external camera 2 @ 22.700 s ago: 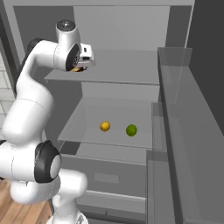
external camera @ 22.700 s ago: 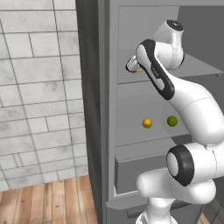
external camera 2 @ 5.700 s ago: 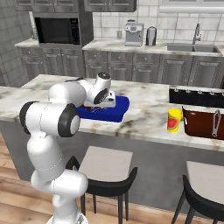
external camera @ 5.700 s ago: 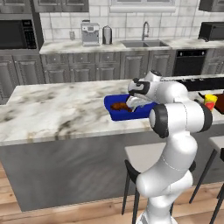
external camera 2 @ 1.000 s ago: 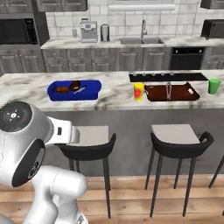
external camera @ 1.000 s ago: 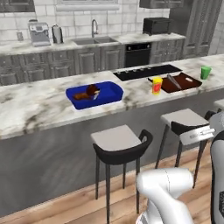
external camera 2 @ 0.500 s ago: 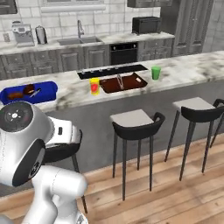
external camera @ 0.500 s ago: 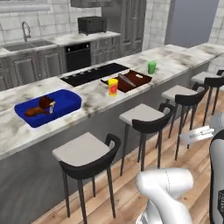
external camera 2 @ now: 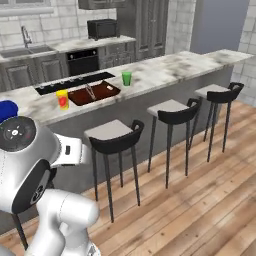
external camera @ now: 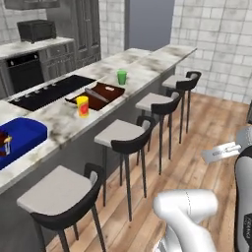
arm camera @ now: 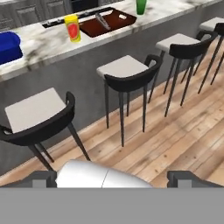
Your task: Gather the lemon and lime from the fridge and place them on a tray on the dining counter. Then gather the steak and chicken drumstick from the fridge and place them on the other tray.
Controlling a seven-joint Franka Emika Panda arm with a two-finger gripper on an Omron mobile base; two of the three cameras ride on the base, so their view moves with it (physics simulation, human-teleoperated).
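Red-brown tray [arm camera: 107, 23] lies at the top centre of the hand view on the dining counter [arm camera: 43, 43], well apart from the gripper [arm camera: 113, 178] at the bottom edge; fingers [arm camera: 181, 177] stand wide, holding nothing; blue tray [arm camera: 8, 46] sits at the upper left.

tray [external camera 2: 95, 93] on dining counter [external camera 2: 165, 67], stools [external camera 2: 112, 137] in front
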